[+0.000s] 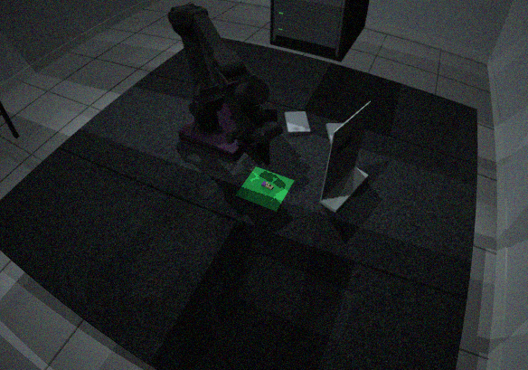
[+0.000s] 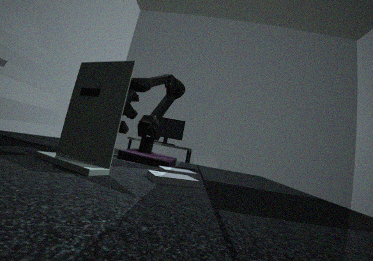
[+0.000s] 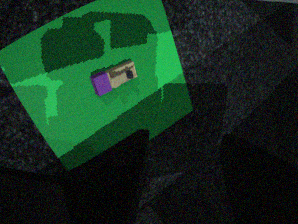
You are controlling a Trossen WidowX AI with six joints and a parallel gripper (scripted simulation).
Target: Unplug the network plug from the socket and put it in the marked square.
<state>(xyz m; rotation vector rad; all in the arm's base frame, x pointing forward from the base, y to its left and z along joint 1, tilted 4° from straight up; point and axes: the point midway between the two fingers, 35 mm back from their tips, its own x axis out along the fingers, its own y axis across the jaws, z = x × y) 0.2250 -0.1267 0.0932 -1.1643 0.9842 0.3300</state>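
The network plug (image 1: 268,186) (image 3: 112,75), beige with a purple end, lies flat on the table inside the green marked square (image 1: 253,194) (image 3: 73,123), apart from the fingers. My gripper (image 1: 266,154) (image 3: 185,141) hangs above the near edge of the square with its two dark fingers apart and nothing between them. Its shadow falls on the square. The upright panel (image 1: 344,155) (image 2: 96,119) stands to the right of the square. Its socket slot (image 2: 90,92) shows dark and empty in the exterior view.
The arm's purple base (image 1: 210,138) (image 2: 147,157) stands behind the square. A flat white plate (image 1: 297,121) (image 2: 172,177) lies between the base and the panel. A dark server rack (image 1: 316,10) stands on the floor at the back. The scene is dim.
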